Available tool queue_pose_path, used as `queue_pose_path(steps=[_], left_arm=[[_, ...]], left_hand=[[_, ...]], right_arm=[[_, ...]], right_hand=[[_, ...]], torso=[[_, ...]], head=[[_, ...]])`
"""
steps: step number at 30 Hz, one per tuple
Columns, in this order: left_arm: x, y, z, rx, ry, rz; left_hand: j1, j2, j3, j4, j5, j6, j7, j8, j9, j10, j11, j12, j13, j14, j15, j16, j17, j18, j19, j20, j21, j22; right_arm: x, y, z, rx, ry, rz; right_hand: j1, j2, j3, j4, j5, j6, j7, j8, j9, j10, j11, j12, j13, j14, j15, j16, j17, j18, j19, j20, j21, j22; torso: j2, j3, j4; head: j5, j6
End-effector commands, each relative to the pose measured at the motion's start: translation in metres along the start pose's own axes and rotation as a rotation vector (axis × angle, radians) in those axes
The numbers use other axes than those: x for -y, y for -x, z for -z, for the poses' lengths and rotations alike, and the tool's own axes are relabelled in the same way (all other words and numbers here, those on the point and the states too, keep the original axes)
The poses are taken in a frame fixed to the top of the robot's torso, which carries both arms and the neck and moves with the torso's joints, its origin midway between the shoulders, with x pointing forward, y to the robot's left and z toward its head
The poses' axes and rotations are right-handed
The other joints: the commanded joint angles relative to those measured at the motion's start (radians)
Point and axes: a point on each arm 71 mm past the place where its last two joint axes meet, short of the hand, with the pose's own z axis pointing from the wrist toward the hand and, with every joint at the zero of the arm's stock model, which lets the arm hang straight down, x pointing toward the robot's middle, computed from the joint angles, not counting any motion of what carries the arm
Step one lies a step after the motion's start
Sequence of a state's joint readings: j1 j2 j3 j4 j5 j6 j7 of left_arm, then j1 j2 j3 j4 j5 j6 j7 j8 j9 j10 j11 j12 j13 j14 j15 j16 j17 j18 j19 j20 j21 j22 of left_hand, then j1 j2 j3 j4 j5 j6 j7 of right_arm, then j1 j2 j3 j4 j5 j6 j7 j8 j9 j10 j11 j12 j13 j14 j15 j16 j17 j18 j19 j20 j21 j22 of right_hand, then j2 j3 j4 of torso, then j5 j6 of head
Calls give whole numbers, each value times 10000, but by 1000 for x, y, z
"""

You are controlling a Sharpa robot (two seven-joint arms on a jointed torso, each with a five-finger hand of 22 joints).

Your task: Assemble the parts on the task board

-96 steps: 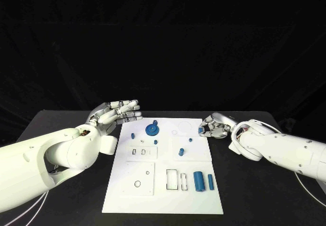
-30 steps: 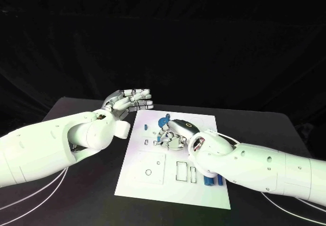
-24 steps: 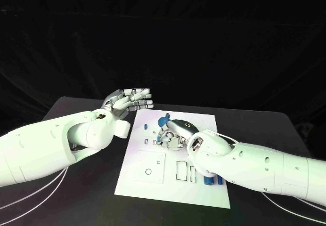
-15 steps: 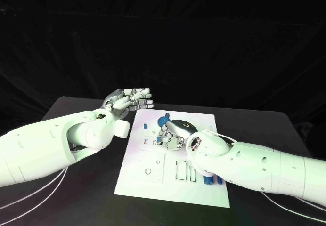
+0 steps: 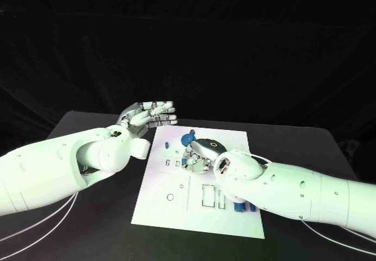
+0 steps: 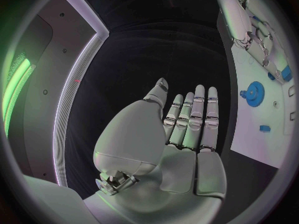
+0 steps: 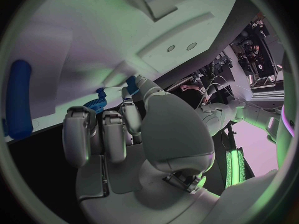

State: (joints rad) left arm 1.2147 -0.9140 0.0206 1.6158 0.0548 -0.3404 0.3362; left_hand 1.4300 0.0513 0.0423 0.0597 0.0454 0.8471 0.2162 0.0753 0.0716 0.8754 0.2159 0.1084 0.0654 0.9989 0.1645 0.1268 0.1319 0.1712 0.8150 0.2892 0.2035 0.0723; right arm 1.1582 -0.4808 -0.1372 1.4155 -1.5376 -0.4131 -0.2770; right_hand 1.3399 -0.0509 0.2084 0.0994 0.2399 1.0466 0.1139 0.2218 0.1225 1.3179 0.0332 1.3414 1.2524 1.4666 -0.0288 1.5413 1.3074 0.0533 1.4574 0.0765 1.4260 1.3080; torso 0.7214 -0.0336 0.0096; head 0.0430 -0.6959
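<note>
Task board [image 5: 168, 209]: white plate lying flat on the black tabletop [image 5: 94, 217], about mid-table, long axis running away from the robot.

Near end of board: a round hole [image 5: 171, 197] in a raised square panel, and beside it two upright rectangular slots [image 5: 208, 196]. Just right of the slots, blue cylinders [image 5: 241, 207] lie on the board, mostly covered by the right forearm; count not resolvable. In the right wrist view one long blue cylinder [image 7: 17, 98] lies on the white surface.

Mid board: right hand [image 5: 202, 154] sits low over the plate with its back to the head camera. Fingers [image 7: 102, 134] curled in toward the palm. In the right wrist view a small blue piece [image 7: 131, 83] shows at the fingertips; whether it is pinched or merely just beyond them cannot be told. Small slots [image 5: 168, 162] on the board lie just left of this hand.

Far end of board: blue gear [image 5: 188, 139] stands on the plate, just beyond the right hand. The left wrist view shows the same gear [image 6: 254, 91] with a small blue peg [image 6: 264, 128] near it, apart from it.

Beyond the board's far left corner: left hand [image 5: 148, 118] held up off the tabletop, clear of the board. Fingers [image 6: 198, 115] straight, side by side, holding nothing.
</note>
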Motion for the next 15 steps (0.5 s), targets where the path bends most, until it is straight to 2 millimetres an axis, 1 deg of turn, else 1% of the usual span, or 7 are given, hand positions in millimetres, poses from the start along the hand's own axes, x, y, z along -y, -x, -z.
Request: queue_pose_path(steps=[1, 4, 8, 15], left_arm=[[1, -3, 0, -227, -44, 88], [1, -3, 0, -224, -42, 87], [1, -3, 0, -227, -41, 88], [1, -3, 0, -222, -41, 86]], left_hand=[[42, -12, 19, -9, 49, 84, 493, 39, 12, 3, -16, 50, 14, 16, -4, 69, -15, 88, 64, -13, -42, -14], [42, -12, 19, -9, 49, 84, 493, 39, 12, 3, -16, 50, 14, 16, -4, 69, -15, 88, 64, -13, -42, -14], [42, -12, 19, -9, 49, 84, 493, 39, 12, 3, -16, 50, 14, 16, -4, 69, -15, 88, 64, -13, -42, -14], [42, -12, 19, -9, 49, 84, 493, 39, 12, 3, -16, 50, 14, 16, -4, 69, -15, 88, 64, -13, -42, -14]], right_arm=[[0, -2, 0, -167, -25, 259], [0, -2, 0, -173, -43, 267], [1, -3, -1, -190, -84, 281], [1, -4, -1, -245, -128, 285]], right_hand=[[17, -115, -55, -21, 37, -24, 0, -12, 5, -13, 18, -20, -14, 920, -42, 32, 2096, -105, 81, 1, -3, 1157], [0, -129, -62, -16, 35, -36, 9, -17, 3, -26, 25, -32, -26, 919, -39, 28, 2089, -104, 77, 2, -8, 1154], [-18, -144, -69, -12, 33, -55, 19, -26, 0, -39, 33, -44, -36, 918, -34, 27, 2087, -101, 69, 3, -20, 1144], [-77, -210, -91, -2, 25, -163, 65, -80, -21, -155, 71, -147, -147, 911, -6, 13, 2058, -87, 29, 18, -78, 1096]], torso=[[0, 1, 3], [-1, -6, -3], [-2, -4, -4], [4, -2, 1]], head=[[18, -12], [19, -17], [4, -47], [-2, -41]])
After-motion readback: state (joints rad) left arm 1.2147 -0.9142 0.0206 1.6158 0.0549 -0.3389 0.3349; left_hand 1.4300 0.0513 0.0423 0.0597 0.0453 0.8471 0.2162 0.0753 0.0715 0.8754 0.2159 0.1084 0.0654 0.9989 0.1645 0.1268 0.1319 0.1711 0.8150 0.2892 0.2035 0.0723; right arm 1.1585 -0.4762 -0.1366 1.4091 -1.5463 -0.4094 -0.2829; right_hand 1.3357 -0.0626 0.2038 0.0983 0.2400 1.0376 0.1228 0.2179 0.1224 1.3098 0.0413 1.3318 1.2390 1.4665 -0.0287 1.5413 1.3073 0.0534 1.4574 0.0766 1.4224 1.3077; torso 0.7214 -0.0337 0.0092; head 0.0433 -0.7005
